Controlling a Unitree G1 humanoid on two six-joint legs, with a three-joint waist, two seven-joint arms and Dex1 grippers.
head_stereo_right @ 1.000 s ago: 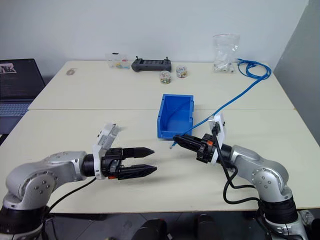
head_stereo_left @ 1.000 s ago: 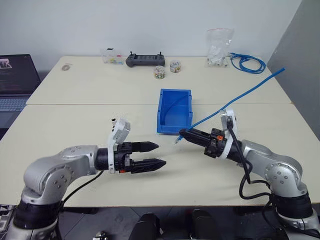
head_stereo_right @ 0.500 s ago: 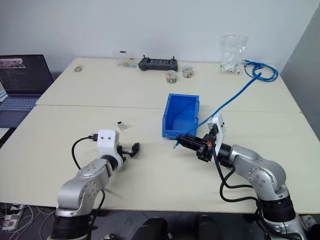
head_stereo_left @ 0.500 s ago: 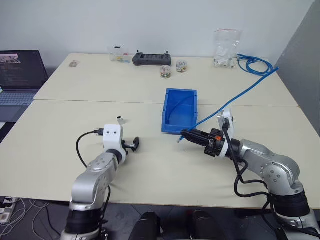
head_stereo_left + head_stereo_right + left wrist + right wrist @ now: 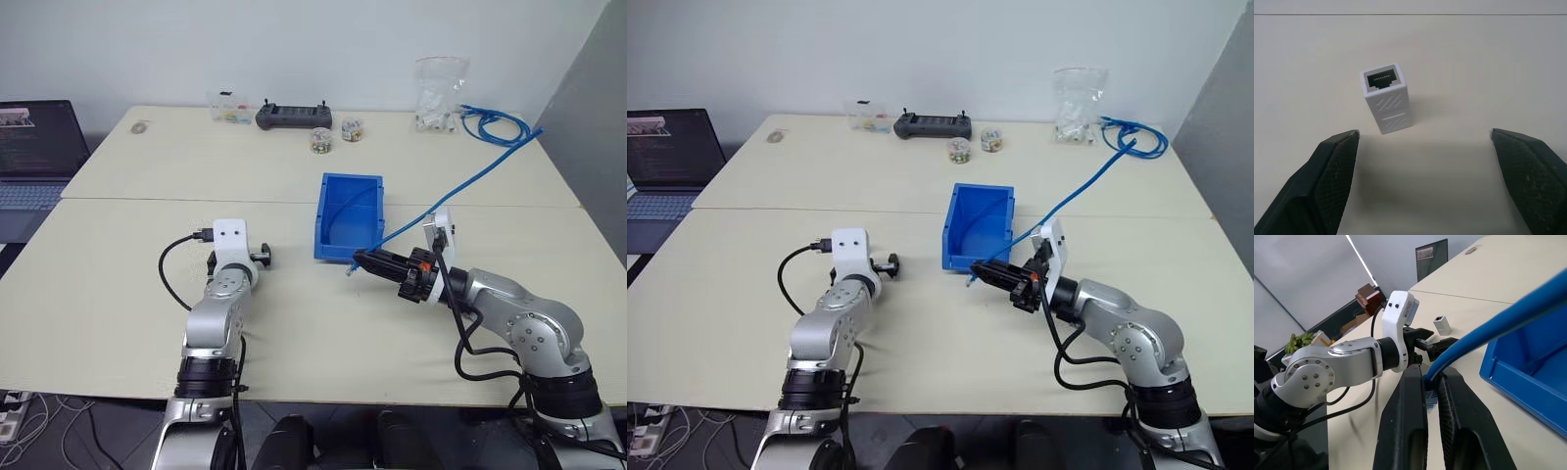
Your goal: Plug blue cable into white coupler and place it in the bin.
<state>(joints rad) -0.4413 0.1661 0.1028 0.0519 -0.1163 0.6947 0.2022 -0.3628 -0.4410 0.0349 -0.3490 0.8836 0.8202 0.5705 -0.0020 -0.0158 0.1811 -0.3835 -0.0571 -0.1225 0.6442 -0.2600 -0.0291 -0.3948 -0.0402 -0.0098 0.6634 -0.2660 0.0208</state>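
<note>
The left pincer (image 5: 1425, 171) has swung forward and down to the worktop (image 5: 127, 284), and its fingers stand wide apart with the white coupler (image 5: 1386, 97) upright just ahead, not touched. So the coupler looks ready to be gripped. The right pincer (image 5: 361, 261), at the frame centre, stays clamped on the blue cable (image 5: 460, 191) near its plug. The bin (image 5: 348, 217) sits just above it. The worktop is pale beige, with a laptop (image 5: 34, 147) at the left edge and a plain white wall behind.
</note>
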